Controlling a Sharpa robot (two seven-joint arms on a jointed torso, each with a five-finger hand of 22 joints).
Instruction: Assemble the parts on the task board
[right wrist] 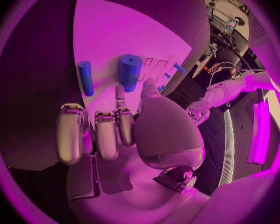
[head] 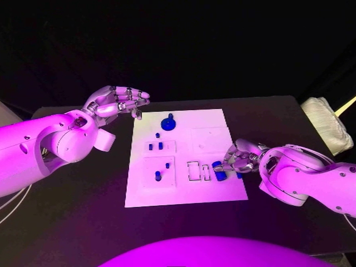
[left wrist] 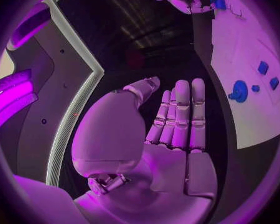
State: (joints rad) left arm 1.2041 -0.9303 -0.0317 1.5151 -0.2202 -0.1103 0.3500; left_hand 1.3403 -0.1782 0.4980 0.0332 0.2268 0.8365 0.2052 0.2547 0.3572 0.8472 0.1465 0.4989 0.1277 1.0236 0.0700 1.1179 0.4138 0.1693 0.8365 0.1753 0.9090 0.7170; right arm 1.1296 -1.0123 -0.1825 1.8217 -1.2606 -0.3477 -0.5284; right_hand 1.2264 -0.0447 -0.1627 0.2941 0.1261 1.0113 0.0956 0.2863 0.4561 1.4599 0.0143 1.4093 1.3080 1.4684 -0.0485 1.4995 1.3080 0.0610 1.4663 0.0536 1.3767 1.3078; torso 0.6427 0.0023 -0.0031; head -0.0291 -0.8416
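Right hand (head: 236, 157) reaches for a blue part (head: 219, 166) at the white board's (head: 186, 192) edge; left hand (head: 116, 102) hovers empty, fingers apart, above the bench (head: 82, 222)

The white board (head: 186, 161) glares brightest under light from above; the surface (head: 82, 222) around it is dim, going black toward twelve o'clock. My wrist views bend straight edges near their dark rims.

Right hand (head: 236, 157) hides part of blue piece (head: 219, 169), grip unclear, maybe touching.
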